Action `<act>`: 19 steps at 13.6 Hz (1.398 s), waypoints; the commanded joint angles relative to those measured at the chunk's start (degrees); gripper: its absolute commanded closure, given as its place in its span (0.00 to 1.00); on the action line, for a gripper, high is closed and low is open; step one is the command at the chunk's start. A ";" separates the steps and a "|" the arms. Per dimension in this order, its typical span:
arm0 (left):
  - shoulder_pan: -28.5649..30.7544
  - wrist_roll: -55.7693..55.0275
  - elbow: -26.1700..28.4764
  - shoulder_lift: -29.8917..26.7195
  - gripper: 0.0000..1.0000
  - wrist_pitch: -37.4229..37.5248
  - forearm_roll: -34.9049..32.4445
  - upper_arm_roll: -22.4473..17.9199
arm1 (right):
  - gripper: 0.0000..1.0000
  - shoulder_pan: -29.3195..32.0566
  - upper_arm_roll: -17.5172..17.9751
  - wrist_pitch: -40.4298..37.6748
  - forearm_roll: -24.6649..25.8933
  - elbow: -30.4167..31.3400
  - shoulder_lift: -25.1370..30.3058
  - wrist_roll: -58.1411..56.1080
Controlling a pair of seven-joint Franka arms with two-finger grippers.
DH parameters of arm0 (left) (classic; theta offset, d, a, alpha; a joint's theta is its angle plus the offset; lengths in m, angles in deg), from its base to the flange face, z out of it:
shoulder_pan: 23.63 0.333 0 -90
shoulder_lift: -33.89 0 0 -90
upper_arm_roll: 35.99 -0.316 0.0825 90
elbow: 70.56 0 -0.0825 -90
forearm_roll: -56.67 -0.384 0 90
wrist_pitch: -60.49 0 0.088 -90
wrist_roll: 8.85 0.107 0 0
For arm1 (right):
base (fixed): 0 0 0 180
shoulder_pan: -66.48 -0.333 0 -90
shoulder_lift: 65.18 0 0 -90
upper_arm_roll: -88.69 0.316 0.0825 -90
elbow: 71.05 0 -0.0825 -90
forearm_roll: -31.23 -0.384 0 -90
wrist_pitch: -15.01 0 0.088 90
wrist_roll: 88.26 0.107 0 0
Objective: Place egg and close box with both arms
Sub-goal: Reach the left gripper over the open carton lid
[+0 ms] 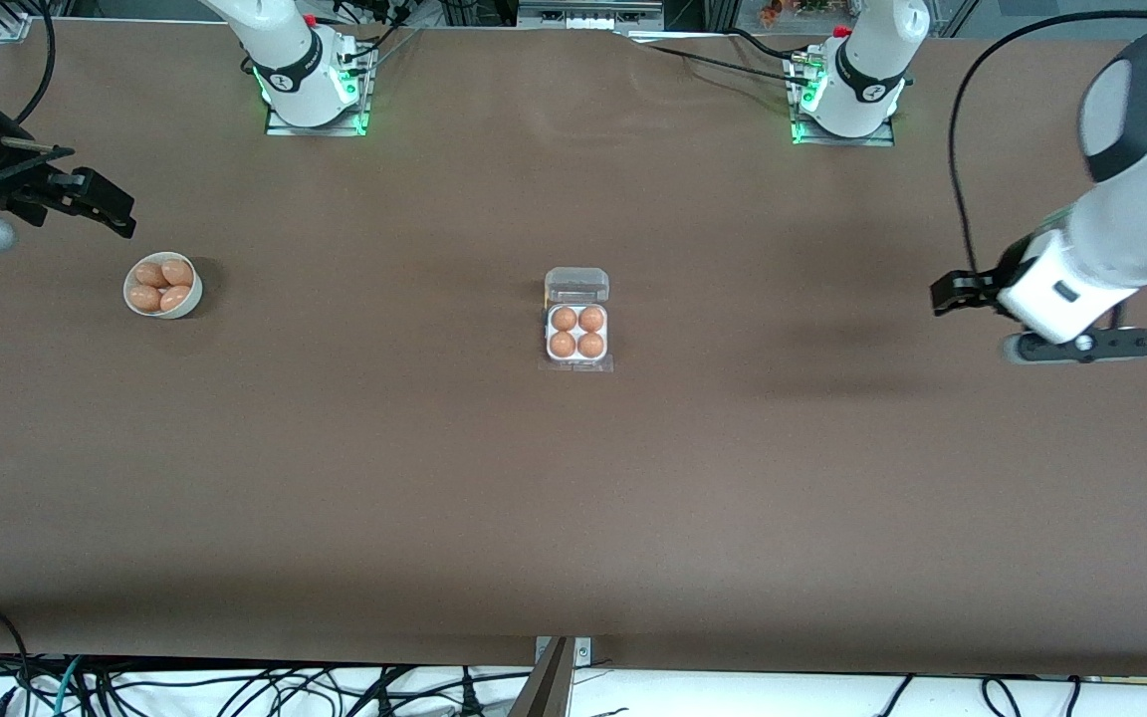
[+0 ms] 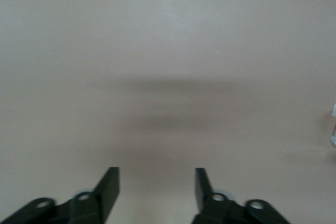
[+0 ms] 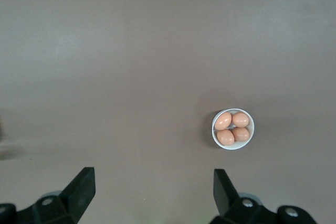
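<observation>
Front view: the box (image 1: 576,332) sits mid-worktop (image 1: 573,478), four eggs in, clear lid (image 1: 576,285) open; thin and flexible, I'd push its free edge. Left wrist: my left end effector (image 2: 156,187) hangs released over bare worktop. Right wrist: my right end effector (image 3: 154,190) spread wide, bowl of eggs (image 3: 233,128) below, fragile.

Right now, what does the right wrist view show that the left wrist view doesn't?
Only the right wrist view shows the white bowl holding four brown eggs, with the open right gripper over bare table. Only the left wrist view shows the open left gripper and a pale sliver at its edge, too little to identify. Both share the brown table; neither clearly shows the box.
</observation>
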 commanded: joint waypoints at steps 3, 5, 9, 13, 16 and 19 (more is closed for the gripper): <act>-4.35 -6.46 -1.09 6.66 0.81 3.98 10.64 -0.31 | 0.00 3.68 0.10 -0.81 -2.86 -2.51 -1.37 0.25; -4.35 -5.86 -1.09 9.20 0.82 7.41 16.90 -0.31 | 0.00 3.68 0.10 -0.81 -2.51 -2.60 -1.11 0.42; -6.55 -5.86 -1.26 13.34 1.00 8.04 22.18 -0.23 | 0.00 3.68 -0.16 0.68 -2.51 -2.60 -1.81 0.33; -11.54 -10.40 -1.35 14.05 1.00 8.30 25.89 -0.23 | 0.00 3.24 -0.96 1.91 -2.95 -2.42 -2.51 0.33; -16.64 -19.37 -2.05 15.89 1.00 8.21 28.08 -0.31 | 0.00 3.24 -0.96 2.00 -3.04 -2.42 -2.51 0.25; -21.22 -22.98 -2.32 17.38 1.00 7.60 31.33 -0.31 | 0.00 3.24 -0.96 2.00 -3.04 -2.33 -2.51 0.25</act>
